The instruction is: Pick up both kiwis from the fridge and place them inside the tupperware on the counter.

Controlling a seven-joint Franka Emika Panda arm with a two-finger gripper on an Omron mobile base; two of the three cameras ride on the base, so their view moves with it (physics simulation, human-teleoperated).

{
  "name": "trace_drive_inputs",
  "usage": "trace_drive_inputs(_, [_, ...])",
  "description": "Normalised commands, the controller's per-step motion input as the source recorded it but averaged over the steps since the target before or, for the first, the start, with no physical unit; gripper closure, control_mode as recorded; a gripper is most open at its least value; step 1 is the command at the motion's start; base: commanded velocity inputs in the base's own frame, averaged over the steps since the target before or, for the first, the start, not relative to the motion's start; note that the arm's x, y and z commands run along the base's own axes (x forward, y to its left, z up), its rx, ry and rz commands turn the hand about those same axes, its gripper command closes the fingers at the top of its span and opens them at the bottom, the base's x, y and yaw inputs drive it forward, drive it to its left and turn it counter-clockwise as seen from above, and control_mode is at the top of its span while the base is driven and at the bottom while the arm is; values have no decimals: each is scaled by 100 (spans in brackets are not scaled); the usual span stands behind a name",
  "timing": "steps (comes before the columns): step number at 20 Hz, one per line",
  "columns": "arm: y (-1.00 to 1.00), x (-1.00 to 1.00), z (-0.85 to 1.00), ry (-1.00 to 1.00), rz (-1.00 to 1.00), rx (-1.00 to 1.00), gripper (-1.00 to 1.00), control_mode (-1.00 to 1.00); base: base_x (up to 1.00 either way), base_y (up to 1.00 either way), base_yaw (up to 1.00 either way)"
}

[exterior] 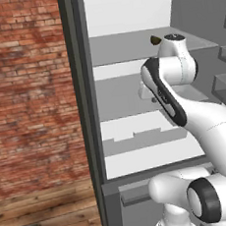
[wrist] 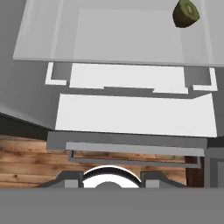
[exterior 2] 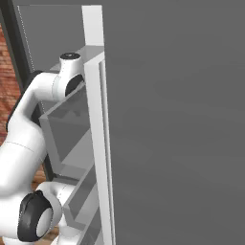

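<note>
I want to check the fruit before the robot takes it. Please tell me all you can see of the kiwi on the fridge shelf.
The kiwi is small, cut in half and dark olive-brown, with a greener cut face that has a pale spot on one side in the hand view. It rests on a flat grey shelf inside the fridge, which stands open. In the left base view it peeks out on the upper shelf just behind the robot's arm. Nothing but the shelf seems to touch it.
</note>
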Motion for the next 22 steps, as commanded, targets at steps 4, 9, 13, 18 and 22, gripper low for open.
trace_drive_inputs(4, [2, -1, 0, 0, 0, 0, -100, -100, 0, 0, 0])
trace_drive_inputs(9, [-5, -6, -1, -33, -5, -6, -100, -100, 0, 0, 0])
trace_drive_inputs(13, [-50, 0, -11, -26, 0, 0, -100, -100, 0, 0, 0])
trace_drive_inputs(18, [-47, 13, -3, -4, 0, 0, -100, -100, 0, 0, 0])
trace_drive_inputs(22, [-23, 36, 0, 0, 0, 0, -100, -100, 0, 0, 0])
